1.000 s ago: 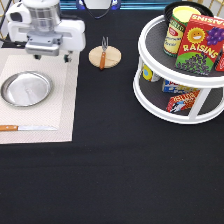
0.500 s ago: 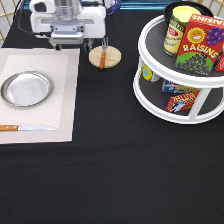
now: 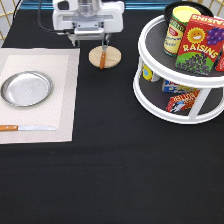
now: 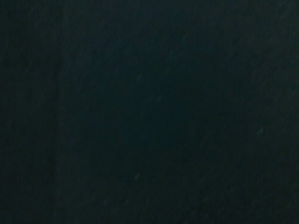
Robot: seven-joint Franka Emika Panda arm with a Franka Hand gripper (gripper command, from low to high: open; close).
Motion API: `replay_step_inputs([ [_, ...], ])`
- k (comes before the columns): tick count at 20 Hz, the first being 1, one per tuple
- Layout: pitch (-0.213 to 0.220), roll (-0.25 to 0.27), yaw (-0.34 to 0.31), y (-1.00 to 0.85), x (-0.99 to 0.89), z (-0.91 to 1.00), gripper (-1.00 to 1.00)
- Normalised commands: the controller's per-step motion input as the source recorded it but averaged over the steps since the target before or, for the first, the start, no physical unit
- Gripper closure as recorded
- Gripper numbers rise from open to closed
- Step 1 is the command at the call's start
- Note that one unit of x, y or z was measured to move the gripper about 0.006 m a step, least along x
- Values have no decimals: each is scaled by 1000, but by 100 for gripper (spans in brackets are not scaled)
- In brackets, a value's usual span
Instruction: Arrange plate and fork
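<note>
The shiny silver plate (image 3: 26,88) lies on a pale placemat (image 3: 62,107) at the exterior view's left. The fork (image 3: 102,59), with an orange-brown handle, lies on a round wooden coaster (image 3: 112,56) near the exterior view's top middle, tines pointing to the top. My gripper (image 3: 90,41) hangs just above and to the left of the coaster, close to the fork's tines. It looks open and holds nothing. The wrist view shows only dark tablecloth (image 4: 149,112).
A knife (image 3: 27,128) with a similar handle lies on the placemat below the plate. A white two-tier turntable (image 3: 150,95) with cans and a raisins box (image 3: 197,47) stands at the right. Black cloth (image 3: 115,175) covers the table.
My gripper has moved to the exterior view's right, from over the placemat's top edge to beside the coaster and fork. The plate, knife and fork have not moved.
</note>
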Motion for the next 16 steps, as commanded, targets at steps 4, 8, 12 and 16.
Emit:
replay_step_inputs([
  [4,-88,-132,0,609,-805,-507,-100],
  [8,-143,-77,24,255,-815,-299,-100],
  [12,-130,53,88,-310,-481,-91,-100],
  [16,-43,190,110,-664,-7,5,-100],
])
